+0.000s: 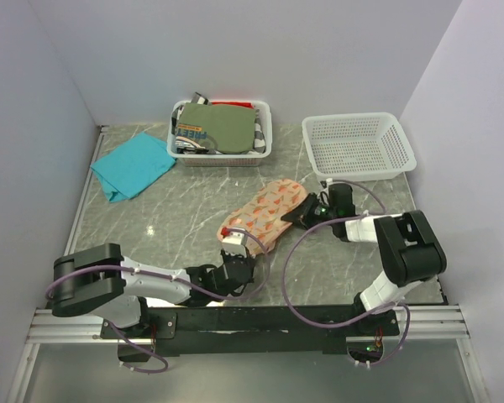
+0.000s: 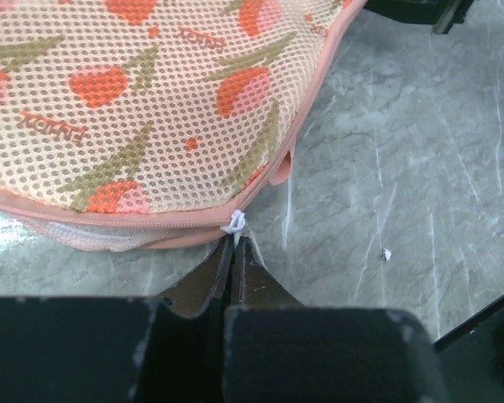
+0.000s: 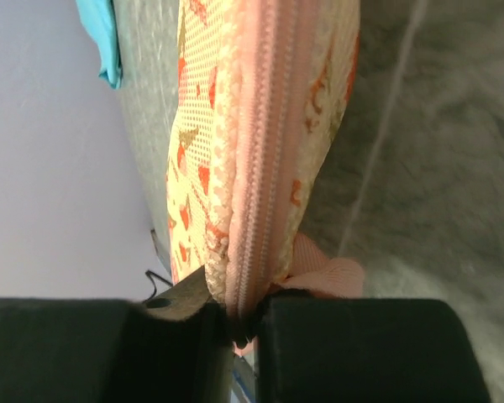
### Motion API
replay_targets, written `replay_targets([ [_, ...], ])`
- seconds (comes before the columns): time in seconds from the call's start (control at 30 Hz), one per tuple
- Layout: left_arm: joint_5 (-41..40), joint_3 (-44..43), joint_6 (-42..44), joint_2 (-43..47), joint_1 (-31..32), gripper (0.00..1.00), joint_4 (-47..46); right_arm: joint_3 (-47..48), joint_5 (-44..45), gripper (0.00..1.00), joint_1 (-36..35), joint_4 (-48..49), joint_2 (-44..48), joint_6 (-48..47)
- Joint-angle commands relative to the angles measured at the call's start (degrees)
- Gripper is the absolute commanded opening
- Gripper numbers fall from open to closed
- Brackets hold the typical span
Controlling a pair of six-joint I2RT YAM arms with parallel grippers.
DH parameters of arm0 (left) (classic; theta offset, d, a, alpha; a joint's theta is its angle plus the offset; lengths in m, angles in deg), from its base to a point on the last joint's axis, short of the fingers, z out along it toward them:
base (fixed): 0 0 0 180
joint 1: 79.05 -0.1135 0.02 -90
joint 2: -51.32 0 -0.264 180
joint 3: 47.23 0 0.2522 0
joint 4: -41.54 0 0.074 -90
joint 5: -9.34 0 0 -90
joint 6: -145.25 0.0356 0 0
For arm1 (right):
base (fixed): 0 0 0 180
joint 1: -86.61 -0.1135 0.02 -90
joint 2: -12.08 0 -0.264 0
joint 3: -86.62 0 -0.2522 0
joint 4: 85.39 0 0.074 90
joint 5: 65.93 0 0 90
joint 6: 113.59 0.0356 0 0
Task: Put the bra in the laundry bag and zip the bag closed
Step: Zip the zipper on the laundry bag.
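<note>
Pinkish-beige printed mesh laundry bag (image 1: pixel 267 211) is lying diagonally between both arms: left end effector (image 2: pixel 235 245) is pinching its near-end white zipper pull (image 2: pixel 234 222), right end effector (image 3: pixel 244 312) is clamping the far end; bra unseen.

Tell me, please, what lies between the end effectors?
The laundry bag, spanning left end effector to right end effector, in the top external view.

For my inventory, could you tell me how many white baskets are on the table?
2: the centre basket at the back, holding clothes, and the right basket, back right.
</note>
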Motion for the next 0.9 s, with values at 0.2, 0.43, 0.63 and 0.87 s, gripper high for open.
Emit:
replay_targets([
  [0.2,0.8,-8.0,3.4,-9.0,0.8,0.01,0.3,-2.8,1.7,0.67,1.1,1.4,4.3,-3.2],
  [0.43,1.8,-16.0,7.2,-14.6,0.7,0.01,-1.3,-11.5,3.5,0.72,-2.0,5.7,8.6,2.5],
  [0.63,2.6,-18.3,10.2,-14.2,0.8,0.01,-2.3,-14.3,3.8,0.73,-5.4,13.7,7.1,7.8],
  [0.87,3.9,-17.8,9.7,-14.3,0.7,0.01,-2.2,-12.3,2.2,0.49,-5.5,19.8,3.1,9.8],
])
